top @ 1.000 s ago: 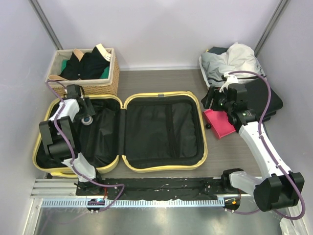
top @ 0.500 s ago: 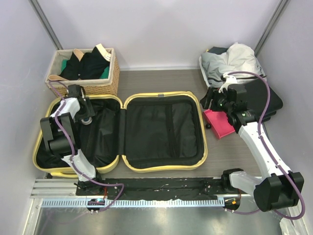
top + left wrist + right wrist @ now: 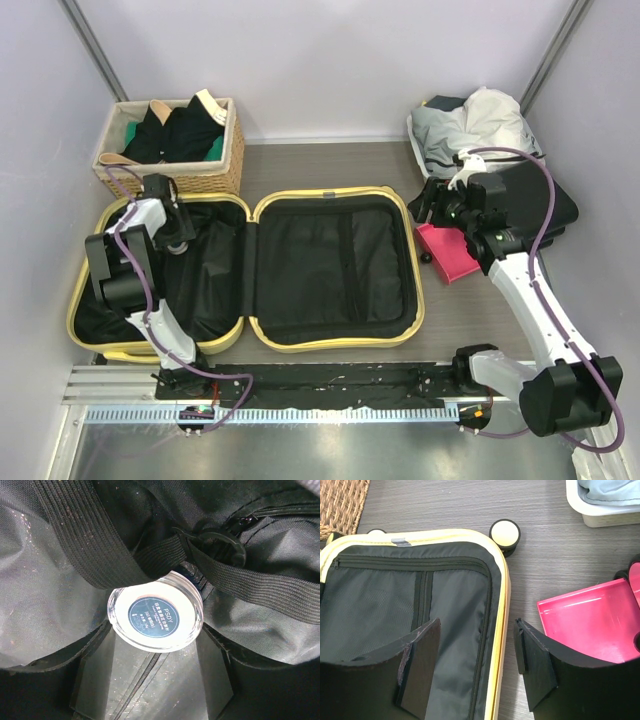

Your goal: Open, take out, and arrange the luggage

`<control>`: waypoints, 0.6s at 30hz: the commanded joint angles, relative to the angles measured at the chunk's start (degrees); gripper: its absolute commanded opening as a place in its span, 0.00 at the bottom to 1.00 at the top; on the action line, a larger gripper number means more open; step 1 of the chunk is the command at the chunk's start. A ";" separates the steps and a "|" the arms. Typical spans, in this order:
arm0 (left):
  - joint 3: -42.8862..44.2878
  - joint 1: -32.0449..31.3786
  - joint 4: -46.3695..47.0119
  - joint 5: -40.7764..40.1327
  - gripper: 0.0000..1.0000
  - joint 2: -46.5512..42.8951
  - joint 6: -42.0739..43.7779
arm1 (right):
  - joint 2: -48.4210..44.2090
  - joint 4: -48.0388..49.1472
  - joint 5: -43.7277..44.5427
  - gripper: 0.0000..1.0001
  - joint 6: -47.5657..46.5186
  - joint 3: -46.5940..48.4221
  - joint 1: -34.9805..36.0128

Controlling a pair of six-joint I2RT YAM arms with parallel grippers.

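The pale-yellow luggage (image 3: 330,193) lies flat and open on the table, both black-lined halves facing up. My left gripper (image 3: 178,240) reaches into the left half near its far edge. It is shut on a small round clear jar (image 3: 155,611) with a dark blue label, whose sides touch both fingers (image 3: 95,665). Black elastic straps and a buckle (image 3: 215,542) lie just beyond the jar. My right gripper (image 3: 477,630) hangs open and empty over the yellow rim (image 3: 502,630) of the luggage's right half.
A wicker basket (image 3: 215,170) of dark clothes stands at the back left. A pink tray (image 3: 450,250) lies right of the luggage, beside a black case (image 3: 545,205). A white bin (image 3: 415,130) of pale clothes sits at the back right. A luggage wheel (image 3: 504,533) sticks out.
The left gripper's jaws have narrowed onto the round jar and its wrist has shifted slightly. The right arm has stayed where it was.
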 commanded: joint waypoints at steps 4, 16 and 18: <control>-2.20 -1.91 0.30 1.08 0.23 -7.77 0.70 | -3.26 1.43 -1.97 0.67 0.61 1.37 0.19; -11.26 -8.23 1.44 13.30 0.22 -34.16 1.57 | -1.52 7.93 -9.45 0.66 9.75 4.53 5.10; -12.05 -16.12 2.05 13.31 0.22 -38.45 3.76 | 0.42 8.37 -8.31 0.66 9.75 5.59 10.36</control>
